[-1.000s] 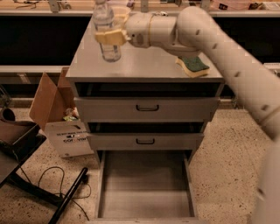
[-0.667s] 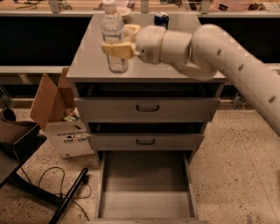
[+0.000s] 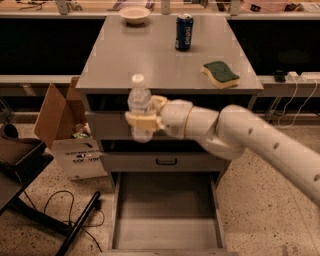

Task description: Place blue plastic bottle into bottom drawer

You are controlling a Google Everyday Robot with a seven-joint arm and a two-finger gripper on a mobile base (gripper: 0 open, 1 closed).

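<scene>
The blue plastic bottle (image 3: 139, 102), clear with a white cap, is upright in my gripper (image 3: 143, 121). The gripper is shut on its lower body. My white arm reaches in from the right. The bottle hangs in the air in front of the cabinet's top drawer, near its left side. The bottom drawer (image 3: 165, 235) is pulled open below, a grey tray with a bare floor. The bottle is above the drawer's left rear part.
On the cabinet top stand a dark blue Pepsi can (image 3: 184, 31), a green sponge (image 3: 220, 73) and a pale bowl (image 3: 134, 14). An open cardboard box (image 3: 70, 132) sits left of the cabinet. A black stand and cable (image 3: 65, 220) lie on the floor at lower left.
My gripper has carried the bottle from above the cabinet top's left front down and forward, off the edge, to hang in front of the drawers.
</scene>
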